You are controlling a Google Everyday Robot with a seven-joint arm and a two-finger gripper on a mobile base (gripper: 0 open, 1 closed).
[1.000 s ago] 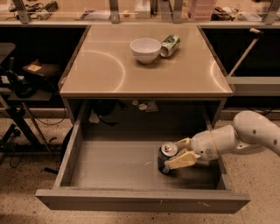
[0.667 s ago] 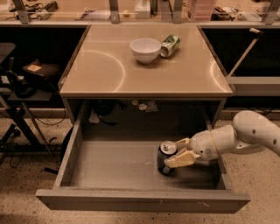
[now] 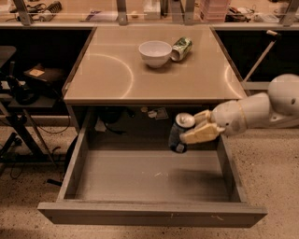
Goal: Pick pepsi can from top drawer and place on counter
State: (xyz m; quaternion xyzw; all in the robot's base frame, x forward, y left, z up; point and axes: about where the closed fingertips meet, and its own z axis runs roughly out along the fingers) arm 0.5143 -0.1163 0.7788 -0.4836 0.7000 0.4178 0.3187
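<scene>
Tool (image 3: 188, 129) is closed around the pepsi can (image 3: 178, 136), holding it above the floor of your open top drawer (image 3: 140, 213), right of centre, just below the counter (image 3: 107, 70). White bowl (image 3: 155, 53) and green can (image 3: 181, 48) sit on top.

We're in a robotics lab or workshop here: speckled hard floor (image 3: 264, 158), metal posts (image 3: 122, 11) along a cluttered bench (image 3: 39, 11) at the back, a black equipment stand (image 3: 21, 126) off to one side. A white robot arm (image 3: 261, 109) reaches in over the open drawer (image 3: 149, 214) under a plain tan desk (image 3: 187, 79), its hand (image 3: 198, 128) closed around a blue can (image 3: 179, 135) above the drawer floor.
</scene>
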